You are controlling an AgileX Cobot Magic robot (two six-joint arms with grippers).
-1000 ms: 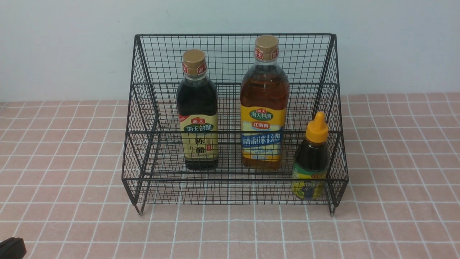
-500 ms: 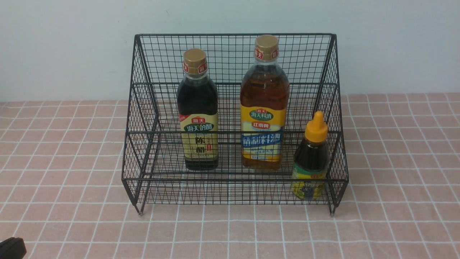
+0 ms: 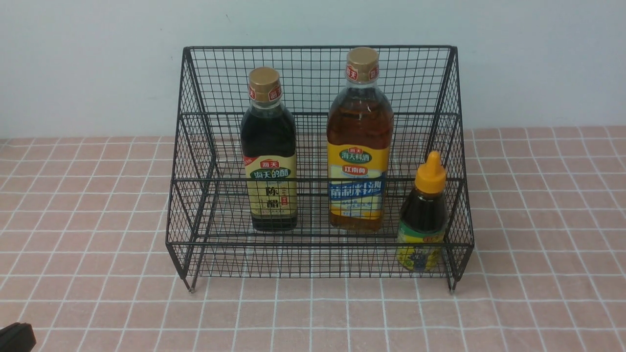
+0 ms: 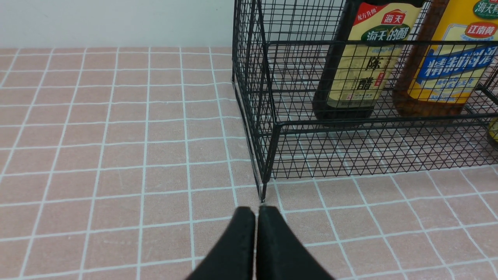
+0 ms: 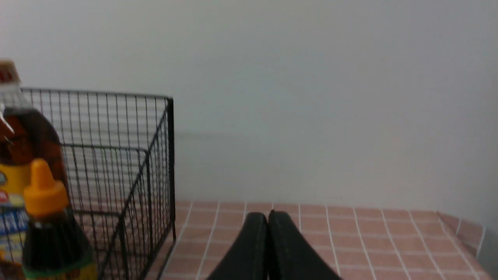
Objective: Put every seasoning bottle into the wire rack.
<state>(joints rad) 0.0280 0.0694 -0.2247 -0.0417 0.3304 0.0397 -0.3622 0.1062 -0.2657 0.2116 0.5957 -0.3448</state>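
Vinegar bottle (image 4: 362,66) label reads 海天 陈醋; amber bottle (image 4: 447,58) label 江南黄. Left end effector (image 4: 256,212) closed, empty, above the table, well away from rack (image 4: 268,128). Right end effector (image 5: 267,218) closed, empty; bare tabletop (image 5: 350,233) ahead.

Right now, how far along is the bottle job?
Looks done: vinegar bottle, amber bottle and small orange-capped bottle all stand upright in the wire rack. In hand: nothing; left gripper and right gripper have fingers shut, empty. Left: nothing visible.

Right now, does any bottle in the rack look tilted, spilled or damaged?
Nothing stands out. The vinegar bottle, amber bottle and small orange-capped bottle all stand upright inside the wire rack, caps on.
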